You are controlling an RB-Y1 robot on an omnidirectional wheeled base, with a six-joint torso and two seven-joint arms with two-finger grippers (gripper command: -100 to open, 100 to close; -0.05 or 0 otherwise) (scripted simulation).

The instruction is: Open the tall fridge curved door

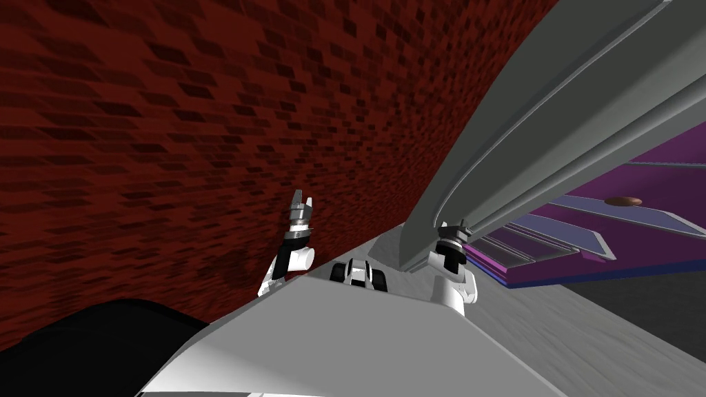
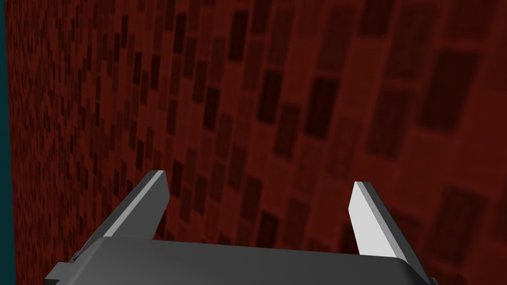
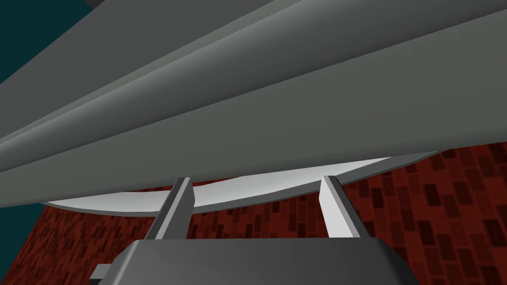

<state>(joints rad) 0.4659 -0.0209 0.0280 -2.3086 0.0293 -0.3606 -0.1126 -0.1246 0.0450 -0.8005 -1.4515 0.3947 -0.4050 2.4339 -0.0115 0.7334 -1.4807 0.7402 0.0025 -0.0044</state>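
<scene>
Door (image 1: 551, 103) looks partly open, I think. Right pincer (image 3: 255, 180) sits spread at its handle, left pincer (image 2: 260, 178) spread too. Next it needs pushing wider.

Dim render, strong wide-lens warping, tilted

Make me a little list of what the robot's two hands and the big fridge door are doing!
door: fridge door, grey and curved, standing ajar
right arm: right end effector open, tips at the door's pale curved handle
left arm: left end effector open, holding nothing, raised before the dark red brick wall
inside: purple, with pale shelves; a small brown thing lies in there
</scene>
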